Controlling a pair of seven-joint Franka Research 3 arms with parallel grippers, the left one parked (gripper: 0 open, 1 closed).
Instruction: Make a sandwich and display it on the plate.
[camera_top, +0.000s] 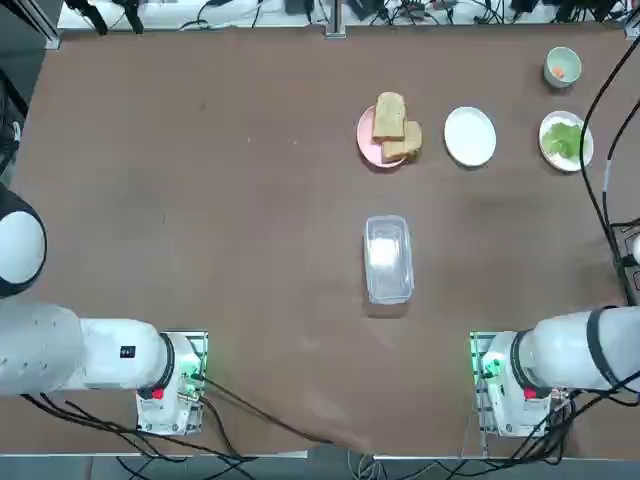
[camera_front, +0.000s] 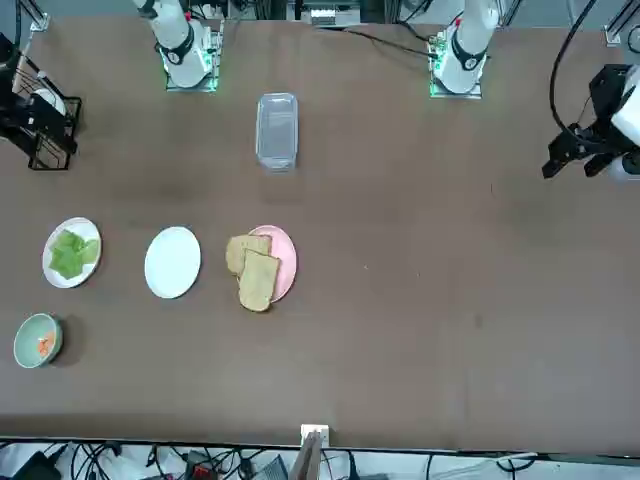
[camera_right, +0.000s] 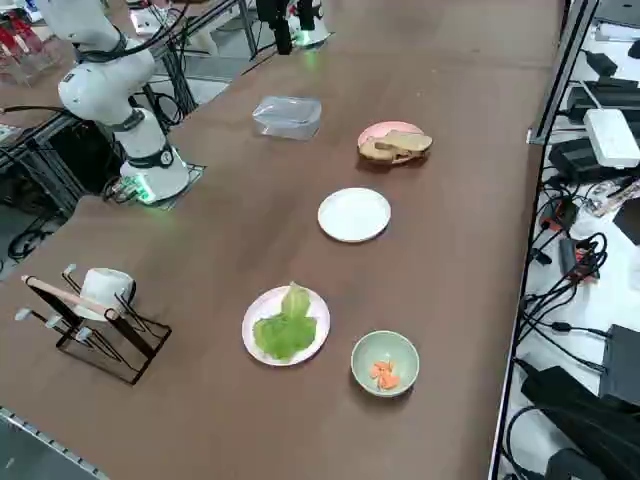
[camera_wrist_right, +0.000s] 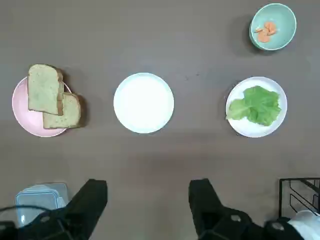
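Above the table, right gripper (camera_wrist_right: 145, 200) hangs empty, fingers spread; small round plain white plate (camera_wrist_right: 144, 103) lies directly ahead, unfilled.

Right hand (camera_wrist_right: 147, 200) cut off at the wrist view's edge, clear lidded container (camera_wrist_right: 37, 200) partly hidden behind one finger, wire rack (camera_wrist_right: 300, 192) cropped at the frame's corner

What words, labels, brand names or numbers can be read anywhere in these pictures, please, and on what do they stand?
None can be read.
The plate, the bread slices, the lettuce and the clear lidded container carry no print.
A small dark mark on the parked left arm is too small to read.
The right gripper, open above the table, shows no label.
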